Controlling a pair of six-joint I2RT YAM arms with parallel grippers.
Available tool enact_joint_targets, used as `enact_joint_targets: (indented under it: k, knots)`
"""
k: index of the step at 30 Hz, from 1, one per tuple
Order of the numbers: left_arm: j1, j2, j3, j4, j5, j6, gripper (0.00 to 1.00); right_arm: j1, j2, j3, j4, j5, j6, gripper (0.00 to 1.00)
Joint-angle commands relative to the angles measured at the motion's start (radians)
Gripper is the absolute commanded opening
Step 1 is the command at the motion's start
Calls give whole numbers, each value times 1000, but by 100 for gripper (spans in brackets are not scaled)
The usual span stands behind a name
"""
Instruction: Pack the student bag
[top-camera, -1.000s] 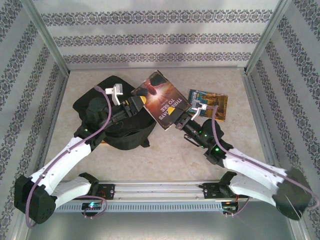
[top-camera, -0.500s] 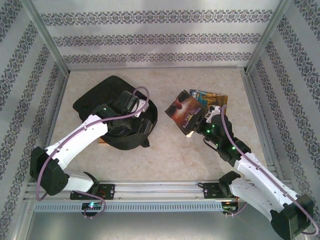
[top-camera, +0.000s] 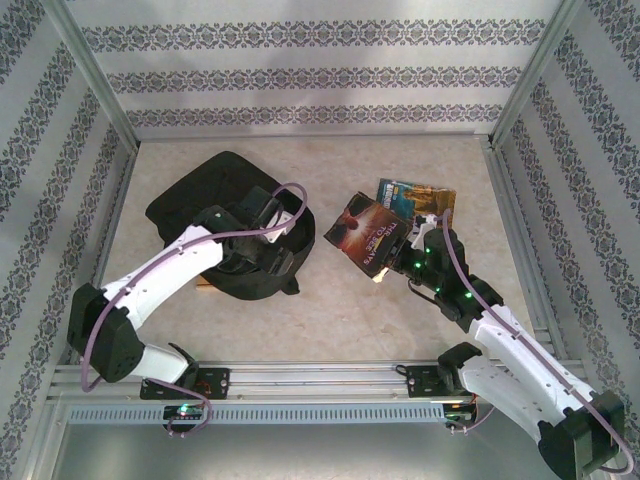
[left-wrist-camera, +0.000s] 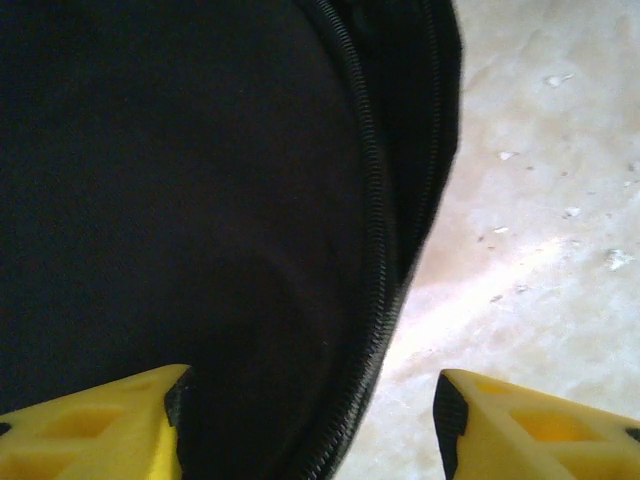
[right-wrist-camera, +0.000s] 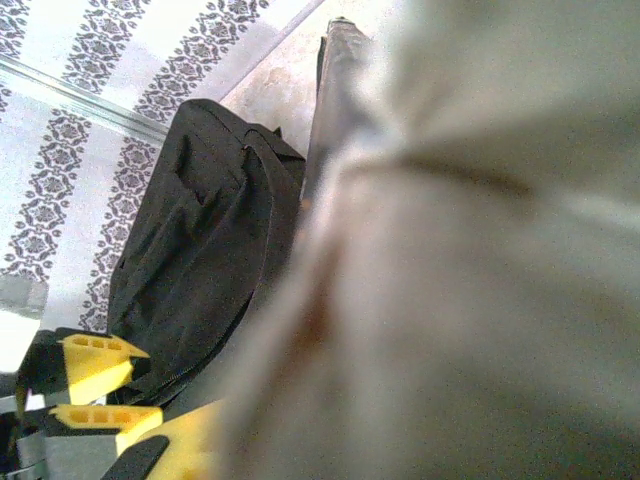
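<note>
Broadly, the student bag (top-camera: 215, 215) lies slumped on the worktop (top-camera: 330, 320) at about 10 o'clock from its middle, rounded and floppy.

The left arm (top-camera: 165, 270) rises from its base at 7 o'clock, bends at the elbow, and reaches toward 1 o'clock across the bag, with a cable looping over its wrist. The left end effector (left-wrist-camera: 310, 425) points down at the bag's edge at 3 o'clock. Its yellow fingers (left-wrist-camera: 90, 425) stand well apart. One is over black fabric and the other over bare worktop, with the zipper (left-wrist-camera: 370, 200) running between them. They grip nothing.

The right arm (top-camera: 510, 340) stretches from its base at 5 o'clock toward 11 o'clock, sharply bent at the elbow, with green lights along its forearm. The right end effector (top-camera: 388, 258) is clamped on a dark book (top-camera: 365, 232), holding it tilted above the worktop at 3 o'clock from the bag and apart from it. In the right wrist view this book is a blur close to the lens, and the bag lies beyond it at 9 o'clock.

A second book (top-camera: 415, 197), with a blue cover, lies flat at 1 o'clock from the held one.
</note>
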Motion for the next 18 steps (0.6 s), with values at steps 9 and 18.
enact_joint_targets:
  k: [9, 18]
  knots:
    - [-10, -19, 16, 22, -62, 8, 9, -31, -31, 24, 55, -53, -27, 0]
    - [-8, -155, 65, 80, -47, -49, 0, -28, 16, 41, 112, -129, -14, 0]
